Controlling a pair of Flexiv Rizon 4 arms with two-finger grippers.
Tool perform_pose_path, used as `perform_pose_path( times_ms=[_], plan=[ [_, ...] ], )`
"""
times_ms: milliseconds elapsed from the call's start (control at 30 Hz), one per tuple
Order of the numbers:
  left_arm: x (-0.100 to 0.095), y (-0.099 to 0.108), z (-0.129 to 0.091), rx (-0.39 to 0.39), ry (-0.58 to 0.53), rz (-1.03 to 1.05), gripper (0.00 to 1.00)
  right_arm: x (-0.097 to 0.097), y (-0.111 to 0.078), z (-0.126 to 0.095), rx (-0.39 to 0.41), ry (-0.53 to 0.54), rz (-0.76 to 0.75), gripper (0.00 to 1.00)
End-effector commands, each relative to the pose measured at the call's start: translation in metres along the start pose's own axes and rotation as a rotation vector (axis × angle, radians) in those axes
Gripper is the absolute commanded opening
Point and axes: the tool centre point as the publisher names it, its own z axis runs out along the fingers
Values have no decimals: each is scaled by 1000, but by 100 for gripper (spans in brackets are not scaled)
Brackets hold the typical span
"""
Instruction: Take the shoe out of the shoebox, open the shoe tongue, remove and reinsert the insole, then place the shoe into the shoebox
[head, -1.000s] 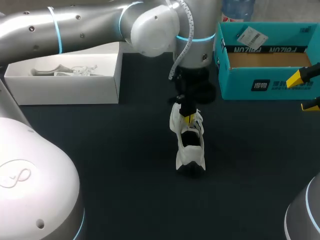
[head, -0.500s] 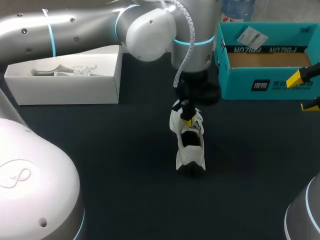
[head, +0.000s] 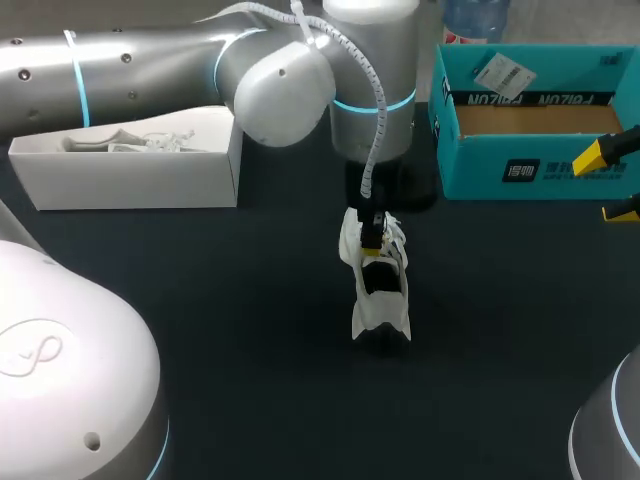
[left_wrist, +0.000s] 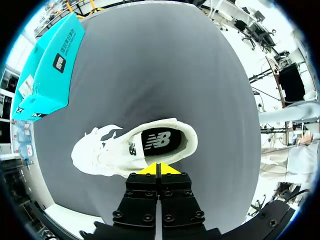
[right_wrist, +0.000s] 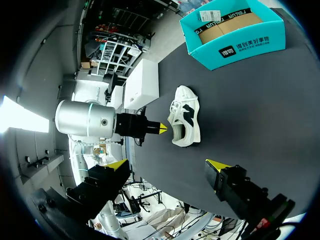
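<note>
Head view: the white sneaker (head: 382, 300) stands on the dark worktop (head: 250, 330) at frame centre, outside the teal shoebox (head: 530, 170) at upper right. Our left end effector (head: 372, 243) hangs over its laced part.
Left wrist view: our yellow tips are pressed together with nothing visibly between them, close to the collar and the insole (left_wrist: 159, 140).
Right wrist view: our right end effector (right_wrist: 167, 165) gapes wide, well apart from the white sneaker (right_wrist: 186, 122).
Handling: we judge it light with a soft upper, so pinch the tongue or the collar.

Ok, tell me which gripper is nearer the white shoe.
Left. The left gripper hangs just above the shoe, fingers together. The right gripper sits open at the table's right edge by the teal shoebox, well clear of the shoe.
</note>
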Motion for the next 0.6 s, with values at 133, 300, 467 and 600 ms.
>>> perform_pose_path(
  times_ms=[133,300,467,600],
  plan=[
    [16,-1,0,28,-40,-143,0,0,0,0,0,-1,1,100],
    [22,0,-1,16,-20,-75,100,0,0,0,0,-1,1,100],
    [30,-3,4,1,-11,-26,100,0,0,0,0,-1,1,100],
    [39,-10,8,13,19,-36,100,0,0,0,0,-1,1,100]
  ],
)
